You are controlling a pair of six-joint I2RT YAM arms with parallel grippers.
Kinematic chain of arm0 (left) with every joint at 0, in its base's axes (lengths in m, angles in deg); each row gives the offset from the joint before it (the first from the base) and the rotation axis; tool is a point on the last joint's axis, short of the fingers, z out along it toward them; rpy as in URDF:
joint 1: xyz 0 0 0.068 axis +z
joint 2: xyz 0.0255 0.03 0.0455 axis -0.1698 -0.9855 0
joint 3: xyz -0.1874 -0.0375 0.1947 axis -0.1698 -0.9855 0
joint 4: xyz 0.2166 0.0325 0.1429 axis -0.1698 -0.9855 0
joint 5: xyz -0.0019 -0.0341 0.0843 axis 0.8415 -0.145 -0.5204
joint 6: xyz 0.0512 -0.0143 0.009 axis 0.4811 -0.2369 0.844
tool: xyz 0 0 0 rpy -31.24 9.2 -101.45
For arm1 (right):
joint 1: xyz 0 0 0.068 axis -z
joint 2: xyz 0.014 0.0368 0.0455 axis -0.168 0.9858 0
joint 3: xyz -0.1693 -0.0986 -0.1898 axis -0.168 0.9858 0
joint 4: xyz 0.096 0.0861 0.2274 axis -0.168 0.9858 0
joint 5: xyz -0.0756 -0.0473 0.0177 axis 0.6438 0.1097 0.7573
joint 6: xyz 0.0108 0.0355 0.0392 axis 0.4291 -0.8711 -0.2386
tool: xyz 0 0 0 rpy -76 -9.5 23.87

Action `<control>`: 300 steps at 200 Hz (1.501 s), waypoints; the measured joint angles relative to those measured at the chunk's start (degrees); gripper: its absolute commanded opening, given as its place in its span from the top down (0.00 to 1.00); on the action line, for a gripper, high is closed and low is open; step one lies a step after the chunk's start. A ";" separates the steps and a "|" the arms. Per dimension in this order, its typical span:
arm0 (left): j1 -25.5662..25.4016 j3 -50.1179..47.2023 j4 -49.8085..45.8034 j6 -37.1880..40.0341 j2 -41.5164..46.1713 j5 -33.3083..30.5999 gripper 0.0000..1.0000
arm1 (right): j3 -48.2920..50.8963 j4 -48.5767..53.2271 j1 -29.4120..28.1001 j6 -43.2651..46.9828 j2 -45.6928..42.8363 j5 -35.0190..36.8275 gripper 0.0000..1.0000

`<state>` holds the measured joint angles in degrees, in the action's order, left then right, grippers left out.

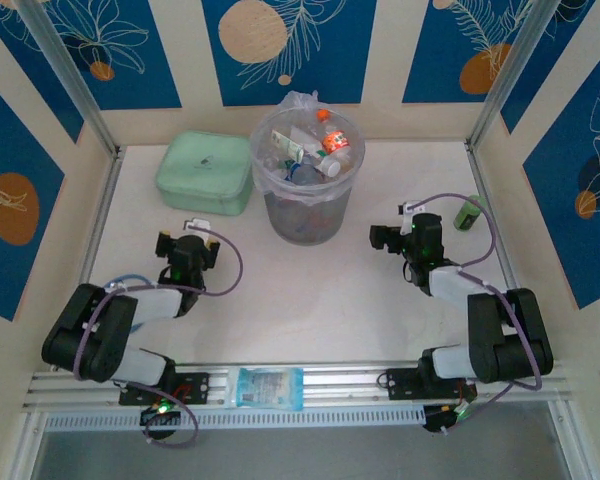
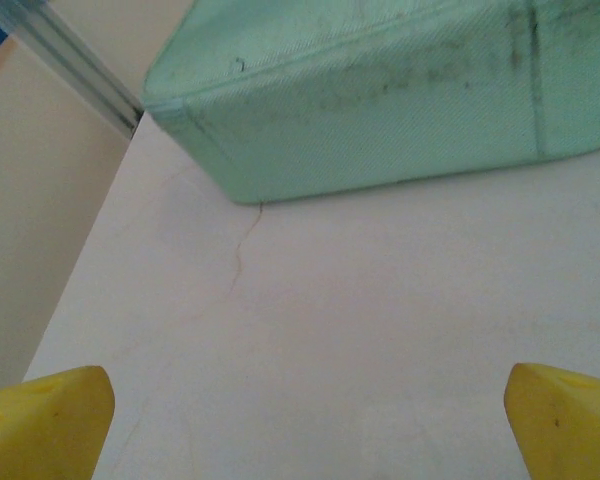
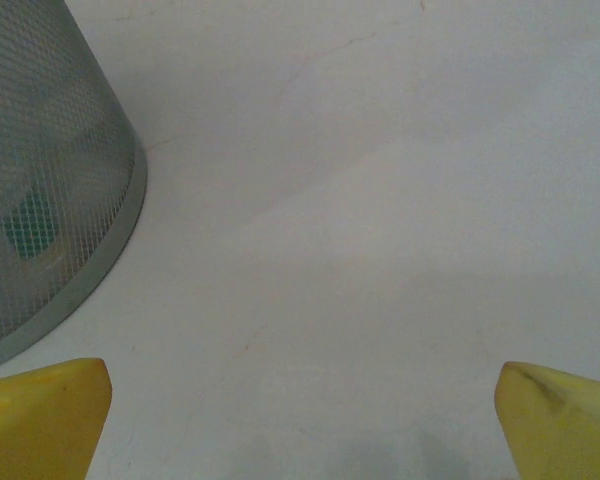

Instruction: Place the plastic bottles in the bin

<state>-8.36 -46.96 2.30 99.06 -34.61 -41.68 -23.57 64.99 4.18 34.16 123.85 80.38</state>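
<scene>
You can't count the bottles (image 1: 332, 143) jumbled in the bin (image 1: 302, 218); left gripper (image 2: 305, 415) and right gripper (image 3: 302, 415) gape empty over the cracked white table (image 1: 280, 290).

A mint-green zip case (image 1: 204, 172) lies on the white table (image 1: 280, 285) (small green can (image 1: 467, 214) at its right edge).

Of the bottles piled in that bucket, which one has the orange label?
The bottle on top at the far right of the bin, its reddish cap pointing up; the other bottles near it show blue or white instead.
</scene>
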 measured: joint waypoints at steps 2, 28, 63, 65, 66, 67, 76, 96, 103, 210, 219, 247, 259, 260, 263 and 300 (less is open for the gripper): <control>0.02 0.13 0.31 0.13 -0.28 0.07 0.00 | 0.00 -0.33 0.11 0.02 0.09 -0.04 0.01; 0.46 2.40 0.96 0.98 -2.73 1.03 0.00 | 0.26 -3.96 1.57 0.28 1.36 -0.55 0.01; 0.70 3.19 1.18 1.46 -2.80 2.86 0.00 | 0.39 -7.89 2.27 1.18 3.43 -0.94 0.01; 0.76 3.19 1.18 1.49 -2.80 2.99 0.00 | 0.48 -8.44 2.29 1.31 3.63 -0.94 0.01; 0.79 3.19 1.18 1.49 -2.80 3.04 0.00 | 0.50 -8.61 2.29 1.36 3.69 -0.94 0.01; 0.79 3.19 1.18 1.46 -2.80 3.06 0.00 | 0.52 -8.79 2.32 1.36 3.76 -0.94 0.01; 1.11 3.19 1.18 1.46 -2.80 3.50 0.00 | 0.72 -10.73 2.54 1.42 5.01 -0.96 0.01; 1.92 3.19 1.16 1.42 -2.71 4.55 0.00 | 0.98 -12.35 3.08 1.51 7.37 -1.77 0.01; 2.21 3.13 1.18 1.40 -2.56 4.98 0.00 | 1.05 -12.61 3.45 1.46 7.63 -2.01 0.01; 7.28 -1.18 11.32 -4.96 -3.87 15.08 0.00 | 4.61 -21.16 4.72 1.33 9.27 -3.93 0.01; 8.11 -1.36 12.81 -5.75 -4.55 15.96 0.00 | 4.61 -21.31 4.72 1.33 9.27 -3.93 0.01; 10.25 -1.62 14.91 -7.50 -7.41 16.90 0.00 | 4.61 -21.66 4.72 1.31 9.27 -4.22 0.01; 10.27 -1.62 15.06 -7.82 -7.63 17.14 0.00 | 4.61 -21.73 4.90 1.31 9.27 -4.66 0.01; 10.27 -1.62 15.04 -7.91 -7.63 17.14 0.00 | 4.61 -21.73 4.90 1.31 9.27 -4.66 0.01; 10.27 -1.62 15.06 -7.91 -7.63 17.29 0.00 | 4.61 -21.75 4.90 1.31 9.27 -4.76 0.01; 10.27 -1.60 15.21 -8.13 -7.63 17.77 0.00 | 4.61 -21.79 5.05 1.31 9.27 -5.25 0.01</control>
<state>1.92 -48.55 17.51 90.93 -42.23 -23.91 -18.95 43.19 9.22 35.47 133.11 75.14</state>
